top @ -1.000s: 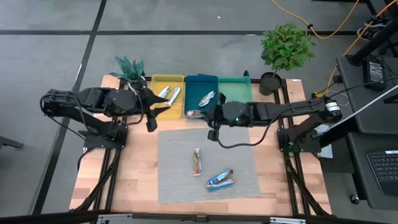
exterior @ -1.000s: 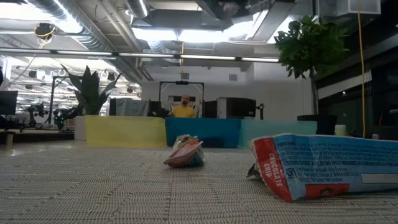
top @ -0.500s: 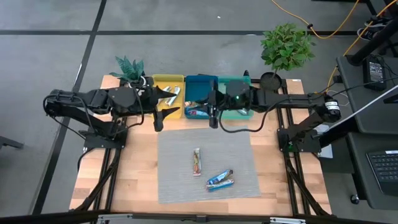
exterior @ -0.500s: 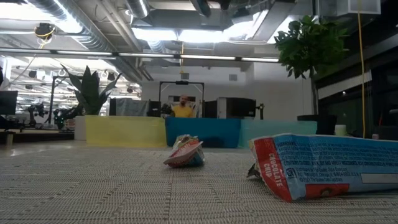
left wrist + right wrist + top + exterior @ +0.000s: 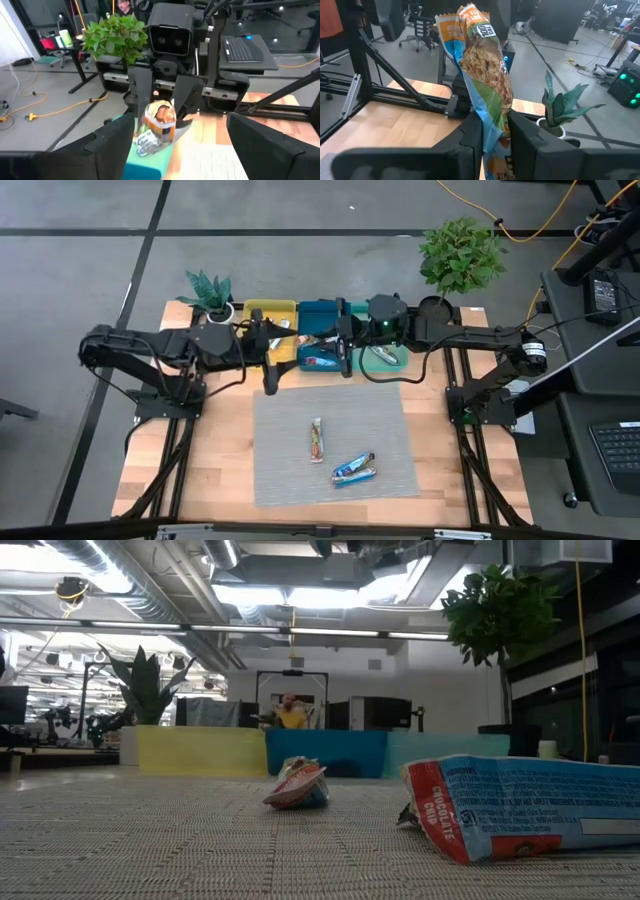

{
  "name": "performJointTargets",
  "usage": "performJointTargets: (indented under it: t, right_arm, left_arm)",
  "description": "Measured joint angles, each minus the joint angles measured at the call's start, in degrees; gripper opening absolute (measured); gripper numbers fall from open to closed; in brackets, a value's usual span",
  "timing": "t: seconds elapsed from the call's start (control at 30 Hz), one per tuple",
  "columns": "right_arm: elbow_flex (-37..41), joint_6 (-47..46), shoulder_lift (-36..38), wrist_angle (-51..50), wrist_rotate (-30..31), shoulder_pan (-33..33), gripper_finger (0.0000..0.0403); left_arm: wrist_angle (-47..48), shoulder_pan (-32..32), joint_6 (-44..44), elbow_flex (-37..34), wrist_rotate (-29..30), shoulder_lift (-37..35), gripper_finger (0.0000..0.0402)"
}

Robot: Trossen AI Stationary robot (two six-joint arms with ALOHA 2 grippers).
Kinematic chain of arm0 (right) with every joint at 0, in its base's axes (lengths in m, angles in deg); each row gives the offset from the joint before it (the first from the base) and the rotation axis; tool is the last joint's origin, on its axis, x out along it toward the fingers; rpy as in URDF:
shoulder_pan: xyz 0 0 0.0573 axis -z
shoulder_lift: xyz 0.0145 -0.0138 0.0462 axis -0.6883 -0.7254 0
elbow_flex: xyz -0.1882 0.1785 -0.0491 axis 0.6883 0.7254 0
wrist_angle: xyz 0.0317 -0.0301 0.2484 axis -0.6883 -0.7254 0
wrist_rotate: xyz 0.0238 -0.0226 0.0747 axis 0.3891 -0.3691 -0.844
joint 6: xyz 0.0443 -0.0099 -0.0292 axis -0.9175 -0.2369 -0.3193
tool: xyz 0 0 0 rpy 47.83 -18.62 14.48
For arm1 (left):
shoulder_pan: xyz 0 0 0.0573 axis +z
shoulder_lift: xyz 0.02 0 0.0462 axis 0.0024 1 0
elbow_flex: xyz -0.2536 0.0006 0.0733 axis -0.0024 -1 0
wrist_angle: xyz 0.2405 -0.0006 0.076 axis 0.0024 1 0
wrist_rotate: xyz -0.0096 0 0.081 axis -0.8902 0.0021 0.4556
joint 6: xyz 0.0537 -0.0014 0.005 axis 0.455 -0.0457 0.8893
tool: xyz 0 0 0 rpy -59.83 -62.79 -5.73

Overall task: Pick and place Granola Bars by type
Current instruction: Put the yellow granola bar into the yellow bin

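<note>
On the grey woven mat [image 5: 290, 410] at the near end of the table, three of the Granola Bars wait untouched: two bright blue crinkly-wrapped bars [image 5: 353, 470] lying together and, just beyond them, a red-orange multicoloured bar [image 5: 316, 439] on its own. Past the mat's far edge, the left gripper [image 5: 268, 378] has slid rightward along the front of the trays over the last second; its fingers are spread wide and hold nothing. Close beside it, the right gripper [image 5: 345, 356] has drawn back from the mat's far edge to the row of trays, its fingers pinching an orange, blue and green multicoloured bar [image 5: 482, 65] that now hangs over the blue rectangular tray [image 5: 325, 308], with the yellow rectangular tray [image 5: 268, 307] to one side and the teal rectangular tray [image 5: 398, 362] to the other. A handover therefore looks near: this bar seems due to pass to the left gripper, after which the three bars on the mat remain to be sorted by type
</note>
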Motion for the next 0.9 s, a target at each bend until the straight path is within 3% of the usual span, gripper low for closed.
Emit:
performJointTargets:
  t: [0.43,0.9]
  right_arm:
    - [0.00,0.70,0.00,-0.48,-0.40,0.00,0.0077]
    - [0.00,0.55,0.00,-0.39,-0.40,-0.04,0.0077]
  left_arm:
    - [-3.41,0.02,1.57,0.00,2.01,1.69,0.0291]
    - [-3.37,0.04,1.57,0.00,2.03,1.69,0.0155]
